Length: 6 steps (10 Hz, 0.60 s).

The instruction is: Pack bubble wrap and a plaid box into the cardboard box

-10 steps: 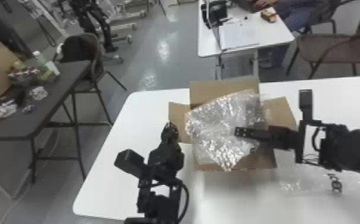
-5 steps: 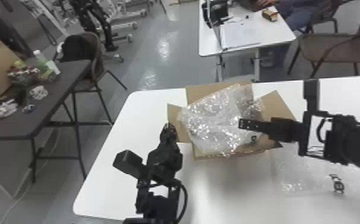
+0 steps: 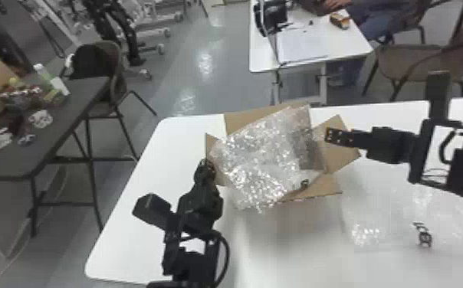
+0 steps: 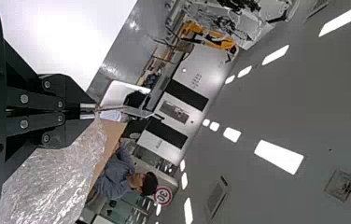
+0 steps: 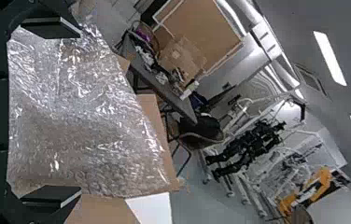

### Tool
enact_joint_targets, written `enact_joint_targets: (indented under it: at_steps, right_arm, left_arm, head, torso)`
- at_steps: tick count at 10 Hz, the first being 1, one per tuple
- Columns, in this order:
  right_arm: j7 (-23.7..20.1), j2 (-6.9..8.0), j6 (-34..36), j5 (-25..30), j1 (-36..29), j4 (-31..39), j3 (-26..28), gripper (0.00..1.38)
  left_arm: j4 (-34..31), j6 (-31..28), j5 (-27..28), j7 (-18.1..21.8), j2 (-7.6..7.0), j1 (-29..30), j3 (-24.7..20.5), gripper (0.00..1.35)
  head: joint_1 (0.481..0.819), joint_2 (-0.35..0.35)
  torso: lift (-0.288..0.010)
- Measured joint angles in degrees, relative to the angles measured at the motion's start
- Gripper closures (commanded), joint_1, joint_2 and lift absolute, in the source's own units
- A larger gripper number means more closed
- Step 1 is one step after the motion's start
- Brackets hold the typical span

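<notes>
plainly, in the head view, bubble wrap (image 3: 257,157) covers the cardboard box (image 3: 324,187), likely needing tucking in; the plaid box i can't place. left wrist view: the left tool (image 4: 89,111) pinches the wrap's edge. right wrist view: the right tool (image 5: 75,112) gapes wide, empty.

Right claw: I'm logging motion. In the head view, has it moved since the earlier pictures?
Yes, the right claw has moved right and closer to the far edge of the white table.
</notes>
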State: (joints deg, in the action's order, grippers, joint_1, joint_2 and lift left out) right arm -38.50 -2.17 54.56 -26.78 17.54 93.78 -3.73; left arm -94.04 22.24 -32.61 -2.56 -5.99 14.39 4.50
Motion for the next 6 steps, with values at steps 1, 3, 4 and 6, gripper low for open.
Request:
enact_joint_targets:
  at_steps: [1, 3, 4, 6]
  right_arm:
    - [0.01, -0.44, -0.24, 2.74, -2.29, 5.59, 2.11, 0.12]
    - [-0.14, -1.94, -8.92, 5.03, -9.0, 12.01, 5.84, 0.13]
    - [-0.78, -3.37, -16.64, 5.65, -12.98, 12.8, 7.29, 0.13]
    - [-0.08, -4.98, -29.26, 7.7, -20.39, 13.32, 11.66, 0.13]
  left_arm:
    - [0.0, -0.31, -0.26, 0.16, -0.29, 0.0, -0.03, 1.2]
    - [0.0, -0.76, -0.87, 0.56, -0.66, -0.01, -0.05, 1.2]
    - [0.0, -1.14, -1.17, 0.93, -0.69, 0.16, -0.32, 1.2]
    - [0.0, -1.47, -1.82, 1.16, -0.69, 0.57, -0.75, 1.2]
  head:
    - [0.695, 0.267]
    - [0.695, 0.21]
    - [0.695, 0.181]
    - [0.695, 0.132]
  torso:
    - [-0.11]
    - [-0.11]
    - [-0.11]
    - [-0.11]
